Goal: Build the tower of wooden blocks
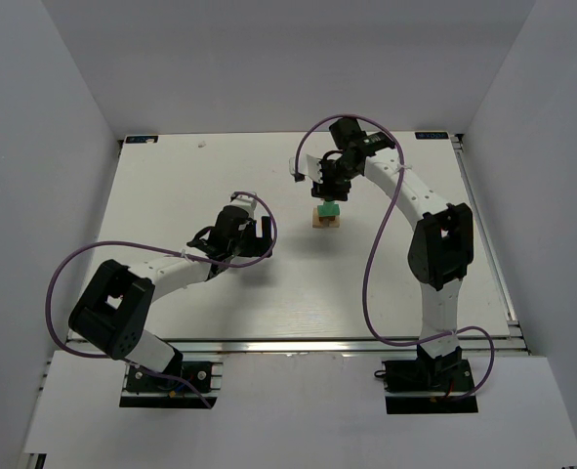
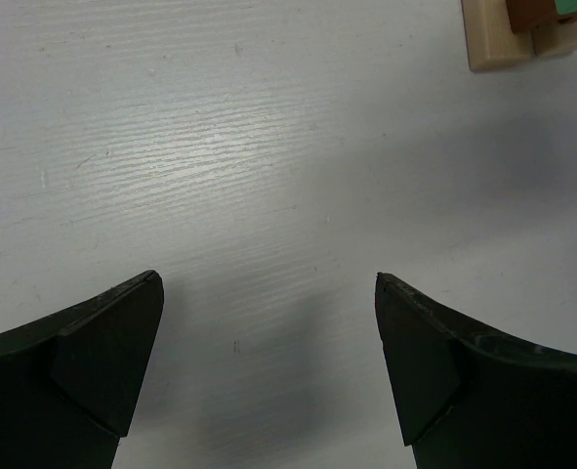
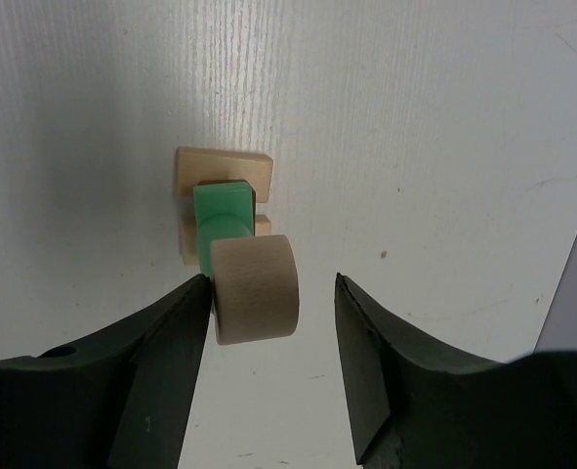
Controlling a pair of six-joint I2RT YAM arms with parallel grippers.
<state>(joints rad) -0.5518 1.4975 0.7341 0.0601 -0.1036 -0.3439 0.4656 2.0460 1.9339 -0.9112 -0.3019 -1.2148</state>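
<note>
The wood block tower (image 1: 327, 216) stands mid-table: pale tan base blocks (image 3: 224, 168), a mint green block (image 3: 221, 209) on them, and a tan cylinder (image 3: 255, 289) on top. Seen from above, my right gripper (image 3: 271, 283) straddles the cylinder. Its left finger touches the cylinder and its right finger (image 3: 366, 332) stands clear of it with a gap, so the gripper is open. My left gripper (image 2: 268, 283) is wide open over bare table, left of the tower (image 2: 508, 39), whose tan, brown and green corner shows at the top right of the left wrist view.
The white table (image 1: 190, 176) is walled in by grey panels. Purple cables loop from both arms. A metal rail (image 1: 288, 344) runs along the near edge.
</note>
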